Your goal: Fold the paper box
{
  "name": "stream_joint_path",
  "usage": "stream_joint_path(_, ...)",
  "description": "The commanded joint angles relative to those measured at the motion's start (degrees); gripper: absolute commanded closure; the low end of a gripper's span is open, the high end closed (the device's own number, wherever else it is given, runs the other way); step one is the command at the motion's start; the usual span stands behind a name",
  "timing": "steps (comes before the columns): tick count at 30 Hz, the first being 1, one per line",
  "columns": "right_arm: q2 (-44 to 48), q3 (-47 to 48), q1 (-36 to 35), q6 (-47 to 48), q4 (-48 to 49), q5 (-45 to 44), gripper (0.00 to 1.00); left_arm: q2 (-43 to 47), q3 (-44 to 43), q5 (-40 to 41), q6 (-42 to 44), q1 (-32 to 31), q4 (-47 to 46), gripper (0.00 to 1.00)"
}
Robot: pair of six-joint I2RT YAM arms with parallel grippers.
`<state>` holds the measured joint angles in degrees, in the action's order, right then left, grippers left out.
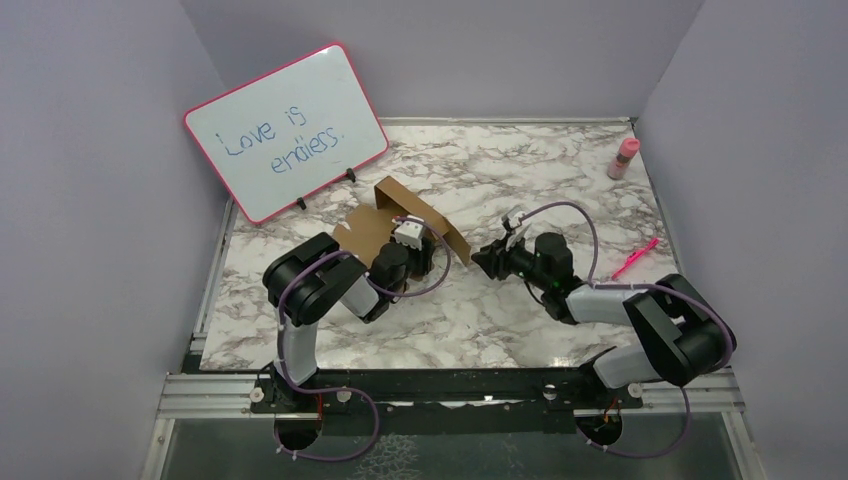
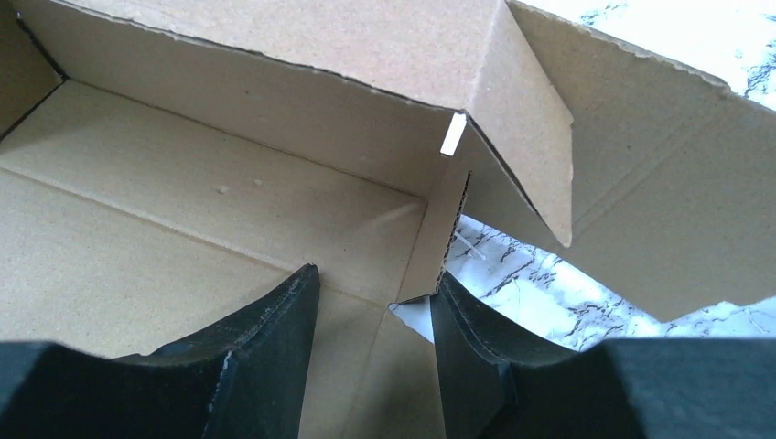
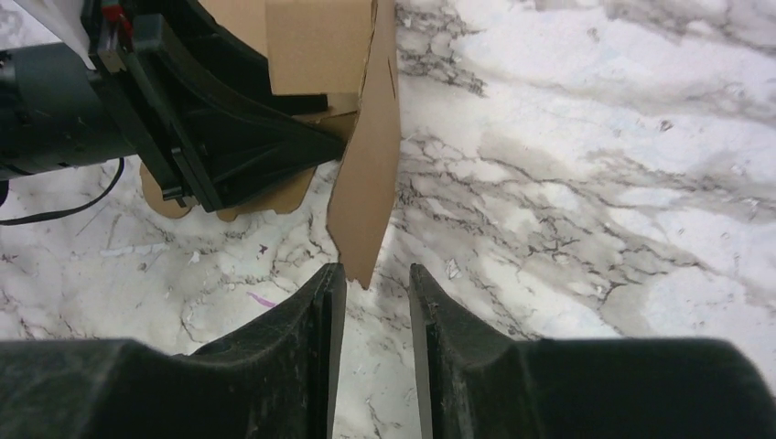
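The paper box [image 1: 368, 232] is brown cardboard, partly folded, lying mid-table with one long wall [image 1: 425, 212] standing up. My left gripper [image 1: 430, 252] reaches into it from the left. In the left wrist view its jaws [image 2: 375, 274] stand open over the box floor [image 2: 183, 238], and a short corner flap [image 2: 446, 238] rises just inside the right finger [image 2: 476, 338]. My right gripper [image 1: 480, 259] is at the wall's near end. Its jaws [image 3: 375, 270] are open, and the pointed tip of a flap [image 3: 366, 210] hangs between the fingertips with a gap only on the right.
A pink-framed whiteboard [image 1: 285, 130] leans at the back left, close behind the box. A pink bottle [image 1: 625, 158] stands at the back right and a pink pen [image 1: 635, 258] lies near the right edge. Purple walls enclose the marble table [image 1: 480, 320].
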<state>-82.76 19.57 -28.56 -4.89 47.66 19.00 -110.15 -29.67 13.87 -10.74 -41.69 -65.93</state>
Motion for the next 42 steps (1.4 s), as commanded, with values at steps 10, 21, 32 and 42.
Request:
stream_joint_path(10, 4.84, 9.26, 1.21, 0.79, -9.05, -16.31, 0.60, -2.15, 1.74, -4.15, -3.98, 1.82, -2.96, 0.51)
stream_joint_path(21, -11.04, 21.09, 1.27, 6.88, -15.71, -1.96, 0.60, -3.14, 1.94, -7.97, -6.19, 3.37, -3.59, 0.55)
stream_joint_path(32, -16.64, 21.70, -0.07, 3.05, -7.96, 12.11, 0.53, -4.31, 1.55, -9.60, -6.88, 3.68, -3.68, 0.56)
stream_joint_path(42, -20.60, 22.36, -0.12, -0.96, -2.36, 13.39, 0.50, -4.30, 1.37, -10.94, -7.29, 3.68, -3.68, 0.56)
